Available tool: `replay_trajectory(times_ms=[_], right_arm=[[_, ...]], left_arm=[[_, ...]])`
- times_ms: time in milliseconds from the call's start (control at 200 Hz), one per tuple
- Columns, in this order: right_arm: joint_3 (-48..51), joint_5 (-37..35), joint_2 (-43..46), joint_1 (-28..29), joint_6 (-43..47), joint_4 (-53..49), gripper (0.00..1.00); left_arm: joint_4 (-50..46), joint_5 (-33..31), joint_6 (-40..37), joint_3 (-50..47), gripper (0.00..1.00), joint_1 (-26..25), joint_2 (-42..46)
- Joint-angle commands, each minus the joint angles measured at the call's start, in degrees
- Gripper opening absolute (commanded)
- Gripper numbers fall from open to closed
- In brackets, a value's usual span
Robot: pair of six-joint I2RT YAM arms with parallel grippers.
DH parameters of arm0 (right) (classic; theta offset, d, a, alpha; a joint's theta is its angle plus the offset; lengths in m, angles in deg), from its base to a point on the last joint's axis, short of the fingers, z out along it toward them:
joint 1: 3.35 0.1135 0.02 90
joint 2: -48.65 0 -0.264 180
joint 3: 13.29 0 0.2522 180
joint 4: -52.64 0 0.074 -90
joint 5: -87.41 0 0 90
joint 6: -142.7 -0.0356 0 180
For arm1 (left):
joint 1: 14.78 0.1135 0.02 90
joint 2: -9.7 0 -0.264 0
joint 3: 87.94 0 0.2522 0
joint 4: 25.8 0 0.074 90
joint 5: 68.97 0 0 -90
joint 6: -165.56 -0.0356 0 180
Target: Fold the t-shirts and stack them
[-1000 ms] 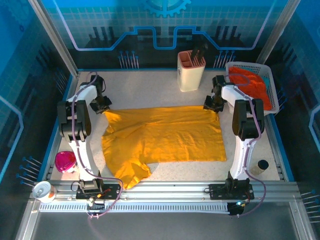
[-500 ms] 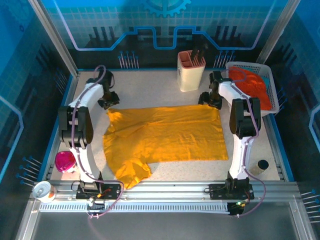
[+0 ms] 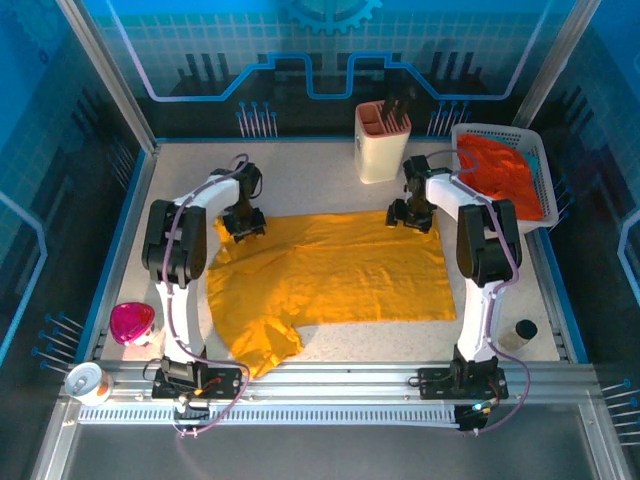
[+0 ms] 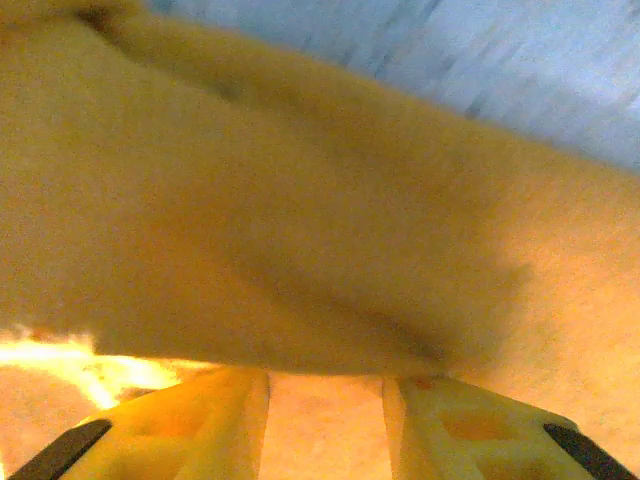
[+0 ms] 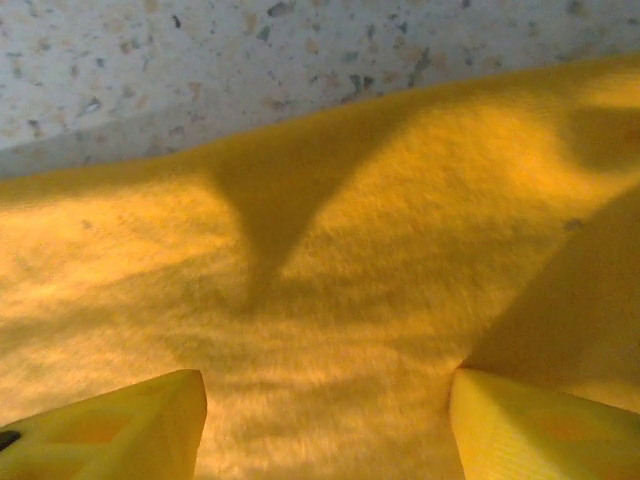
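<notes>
The near shirt (image 3: 330, 275) is plain mustard-yellow. The far-right shirt (image 3: 500, 175) is orange-red and lies in a white mesh basket (image 3: 495, 128). The bench (image 3: 300, 185) is pale grey with dark speckles. The holder (image 3: 380, 155) is cream. The left claw (image 4: 325, 430) and right claw (image 5: 325, 430) are yellow-fingered. A bright pink object (image 3: 131, 322) sits near left.
</notes>
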Motion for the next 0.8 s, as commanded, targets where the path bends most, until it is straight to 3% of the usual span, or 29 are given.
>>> replay_trajectory(times_ms=[0, 305, 430, 565, 630, 796], right_arm=[[-4.9, 2.1, -4.3, -0.9, -0.3, -1.0, 0.63], [-23.9, 3.9, -14.8, -3.5, 0.8, -6.5, 0.60], [-24.7, 4.8, -13.0, -2.8, 1.6, -6.2, 0.67], [-16.6, 5.0, -2.9, -1.8, 2.9, -1.4, 0.79], [-12.3, 5.0, 2.3, -1.6, 2.7, -0.3, 0.83], [1.5, 5.6, 15.9, -1.2, 1.4, 0.4, 1.00]], left_arm=[[-3.1, 1.6, -2.3, 5.8, 0.36, 1.6, -6.9], [-9.4, 1.8, -4.6, 26.3, 0.35, 4.1, -15.1], [-12.6, 0.3, -7.3, 32.4, 0.37, 4.0, -14.8], [-10.0, -1.4, -8.1, 25.0, 0.41, 2.9, -3.8], [-7.8, -2.3, -8.1, 17.6, 0.53, 1.7, 3.9], [-4.3, -0.1, -4.3, -2.9, 0.56, -1.0, 23.0]])
